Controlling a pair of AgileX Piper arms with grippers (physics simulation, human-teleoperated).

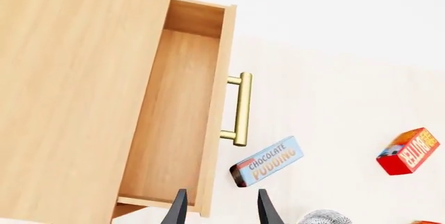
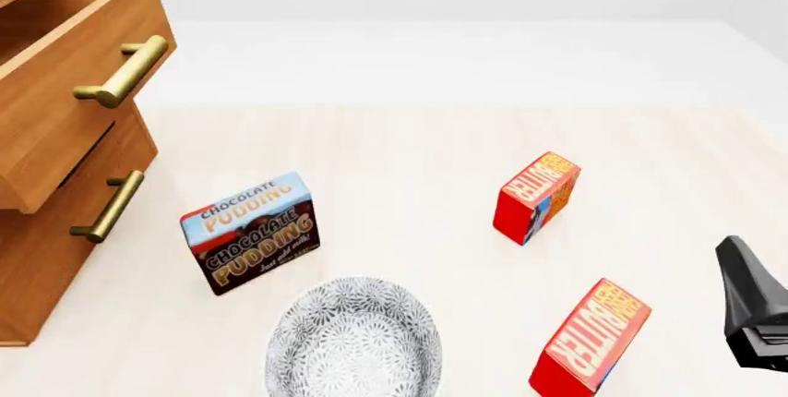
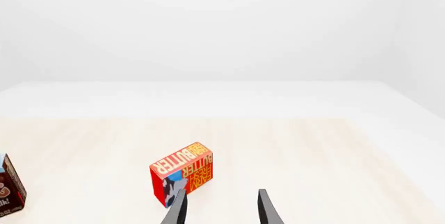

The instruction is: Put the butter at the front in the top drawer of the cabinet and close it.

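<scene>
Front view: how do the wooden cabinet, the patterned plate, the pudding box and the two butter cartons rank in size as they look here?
1. cabinet, though cut off by the frame
2. plate
3. pudding box
4. near butter carton and far butter carton: alike boxes; the near one looks bigger only through closeness, so unranked.

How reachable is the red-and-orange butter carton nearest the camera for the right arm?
Probably reachable, yes: the red-and-orange butter carton stands alone just left of the right gripper, with only bare table between them, and the gripper is open.
</scene>
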